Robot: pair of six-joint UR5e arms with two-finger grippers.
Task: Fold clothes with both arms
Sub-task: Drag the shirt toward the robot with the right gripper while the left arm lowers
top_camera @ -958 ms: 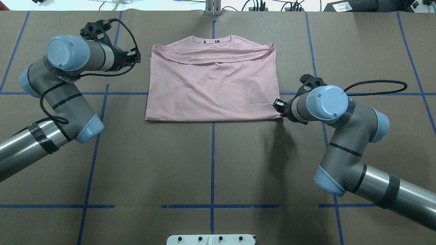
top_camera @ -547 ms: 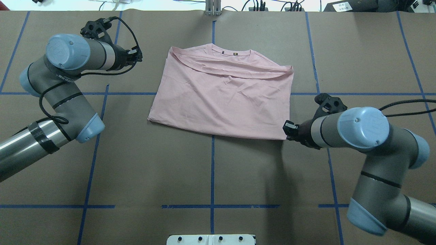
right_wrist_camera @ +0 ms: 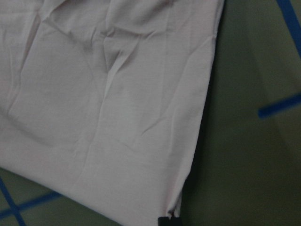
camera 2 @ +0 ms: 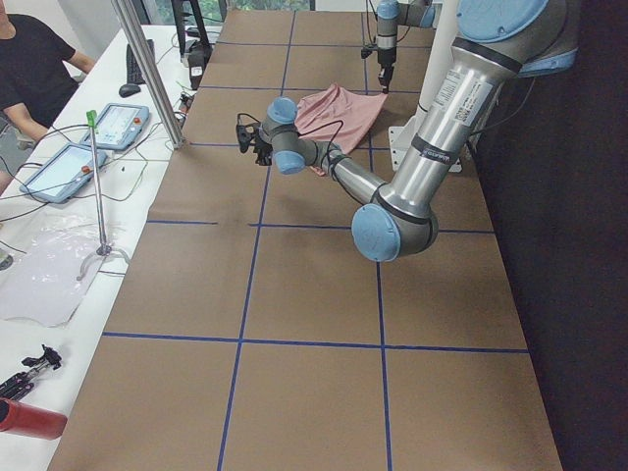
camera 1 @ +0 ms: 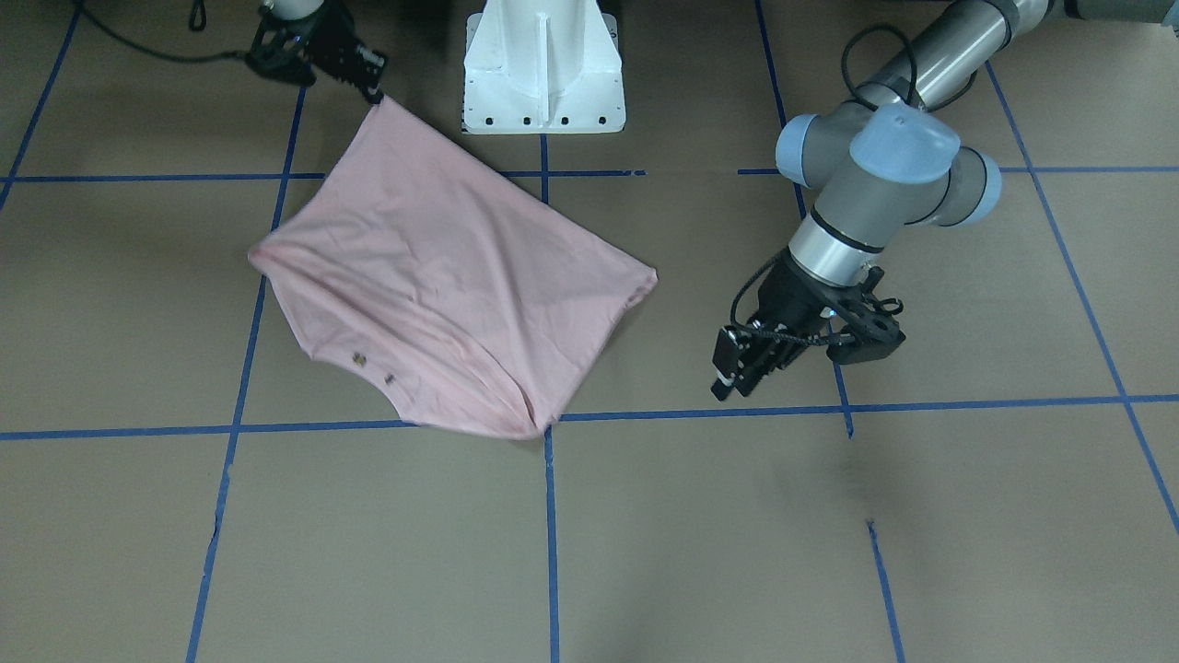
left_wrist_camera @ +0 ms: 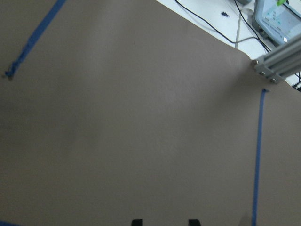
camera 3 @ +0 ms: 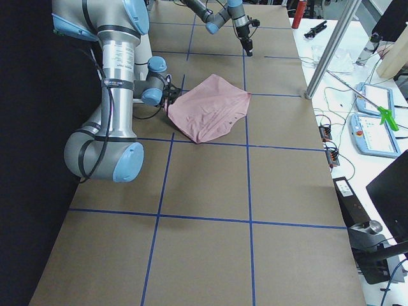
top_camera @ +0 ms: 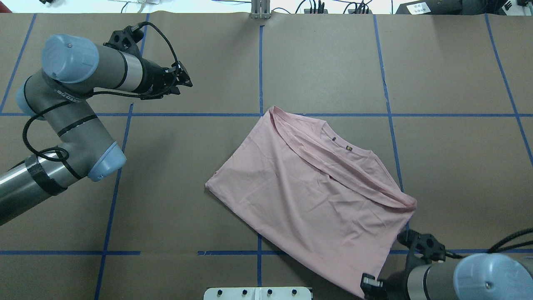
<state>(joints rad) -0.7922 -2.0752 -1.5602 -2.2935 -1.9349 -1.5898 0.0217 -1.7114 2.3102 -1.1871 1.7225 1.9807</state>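
Pinched by one hem corner in the right gripper (top_camera: 368,286), clamped tight on the cloth: a folded pink shirt (top_camera: 316,196), sprawled diagonally across the brown table (top_camera: 166,216), near and right of centre, collar (top_camera: 343,145) on the far side. Hanging well clear over bare table at far left: the left gripper (top_camera: 183,79), fingers spread, holding nothing.

Risk from here, by judgement: with only one corner gripped, likely to swing further and bunch along the trailing edge, loosening the fold laid below the collar. Could also slip free of so small a pinch under more pulling, or ride up against the white base (camera 1: 543,64) close to the held corner. Little chance of a square next fold without straightening first.

Compared with one second back: then squared to the blue tape lines (top_camera: 260,62) at the far middle; half a second back, slightly tilted; now dragged toward the robot and rightward, turned corner-on. Right arm (top_camera: 479,275) pulled back to the near right edge; left gripper nudged toward centre.
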